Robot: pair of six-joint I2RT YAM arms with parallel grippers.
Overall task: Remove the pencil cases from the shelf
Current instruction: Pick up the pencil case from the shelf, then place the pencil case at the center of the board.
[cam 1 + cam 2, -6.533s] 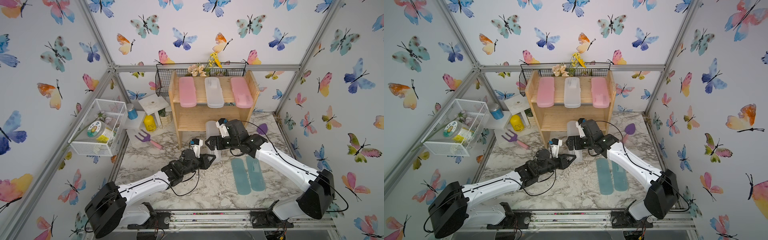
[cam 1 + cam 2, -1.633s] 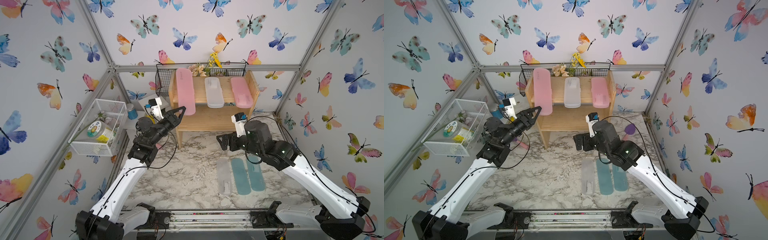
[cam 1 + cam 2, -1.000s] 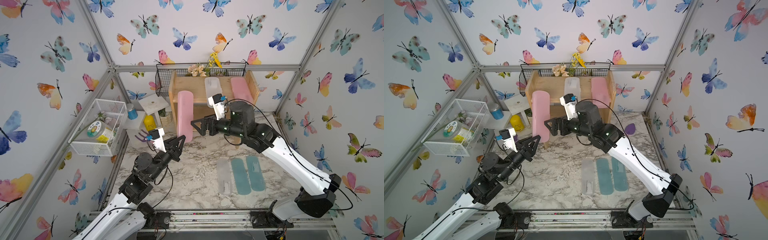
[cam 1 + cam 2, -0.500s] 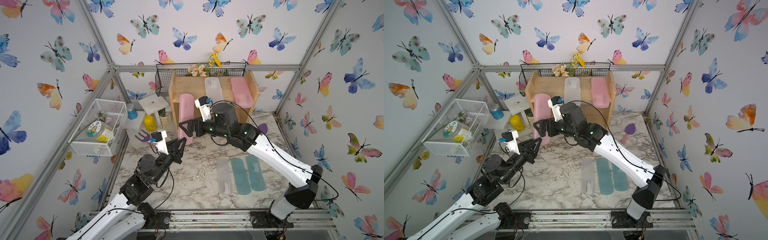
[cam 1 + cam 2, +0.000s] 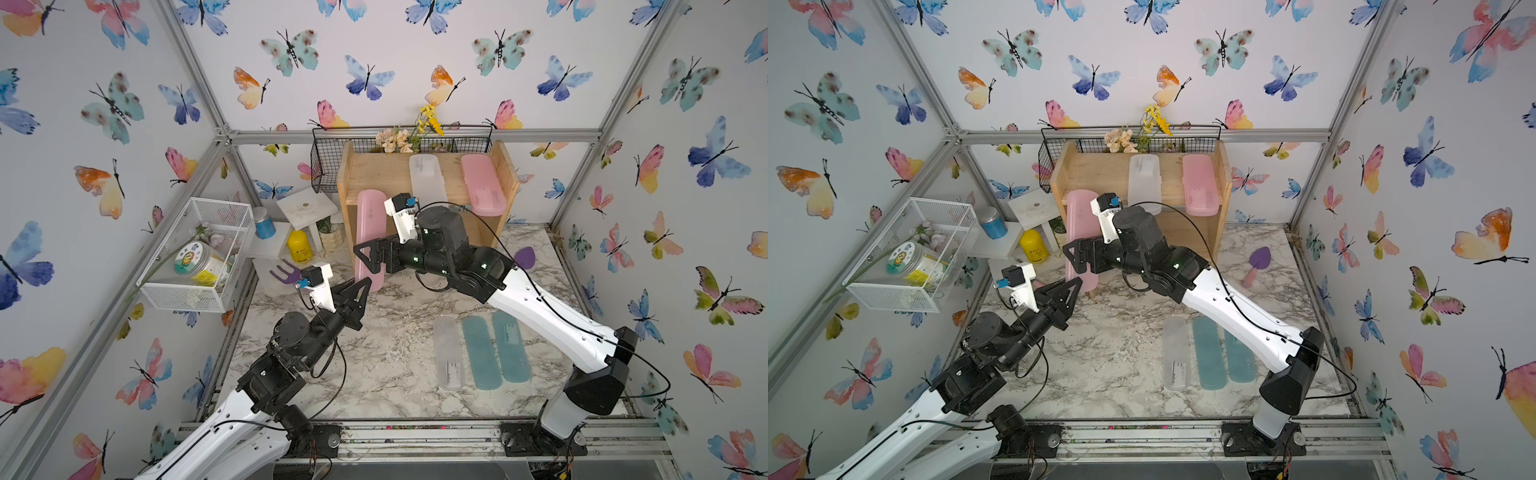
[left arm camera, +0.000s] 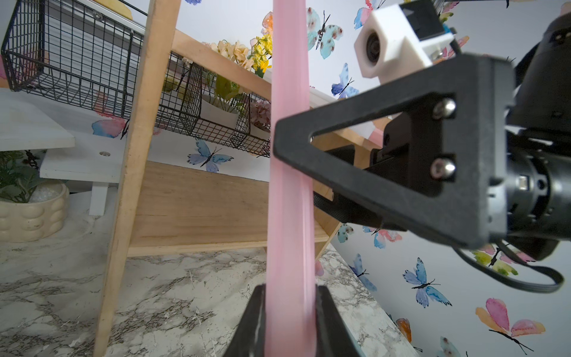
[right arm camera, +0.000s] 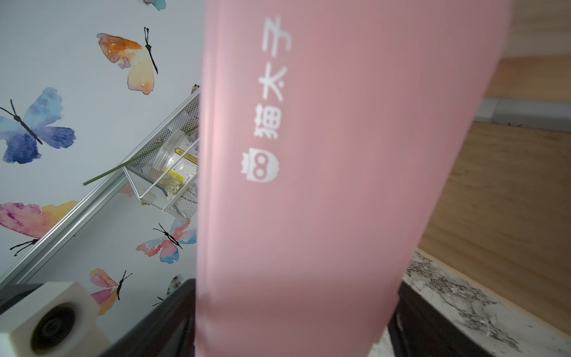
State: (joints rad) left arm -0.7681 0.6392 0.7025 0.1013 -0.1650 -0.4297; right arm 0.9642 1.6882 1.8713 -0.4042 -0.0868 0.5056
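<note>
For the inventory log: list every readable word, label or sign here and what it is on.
"猫太子", white print beside an owl-face logo: the held pink pencil case.
White label on the frosted white pencil case on the table: too small to read.
Jar label, in the white wire basket: too small.
Yellow bottle label: too small.

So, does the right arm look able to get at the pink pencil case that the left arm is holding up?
Probably yes: the right gripper has its fingers astride the pink pencil case, above the left gripper, which is shut on its lower end. Nothing sits between them; contact is unclear.
</note>
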